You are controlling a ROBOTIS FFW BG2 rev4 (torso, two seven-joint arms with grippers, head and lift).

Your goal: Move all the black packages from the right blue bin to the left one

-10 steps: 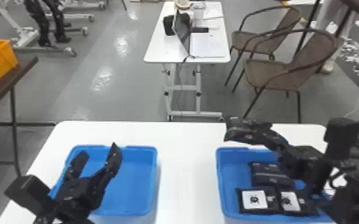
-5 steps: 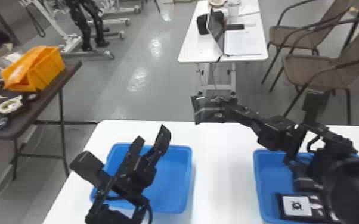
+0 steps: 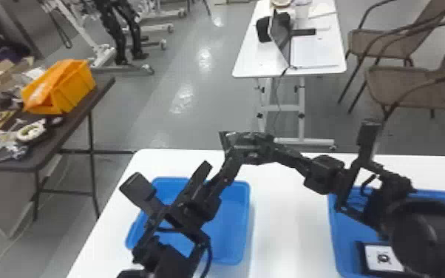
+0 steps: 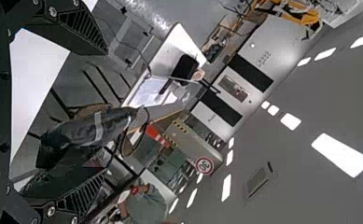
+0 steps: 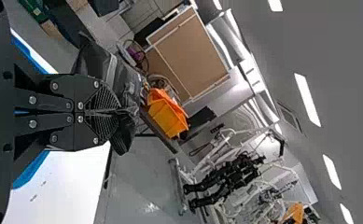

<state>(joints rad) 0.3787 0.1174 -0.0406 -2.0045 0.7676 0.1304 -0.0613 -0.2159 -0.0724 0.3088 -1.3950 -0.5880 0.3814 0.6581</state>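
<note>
In the head view my right gripper (image 3: 278, 148) holds a black package (image 3: 249, 147) above the table, beside the upper tips of my left gripper (image 3: 217, 167). The left gripper is open over the left blue bin (image 3: 247, 218). Between its spread fingers in the left wrist view, my left gripper (image 4: 105, 112) has the dark package (image 4: 88, 129), nearer the lower finger. My right gripper (image 5: 117, 112) is closed on the edge of the package (image 5: 105, 63) in the right wrist view. Another black package with a white label (image 3: 382, 258) lies in the right blue bin (image 3: 338, 240), partly behind the right arm.
A white table (image 3: 288, 229) carries both bins, with a bare strip between them. Beyond its left side stands a dark side table (image 3: 72, 124) with an orange bin (image 3: 74, 87). Chairs (image 3: 410, 87) and a white desk (image 3: 247, 63) stand behind.
The head view has turned left. My right arm has carried its package leftward, from over the right bin to beside the left gripper's fingers, and my left arm has moved toward it.
</note>
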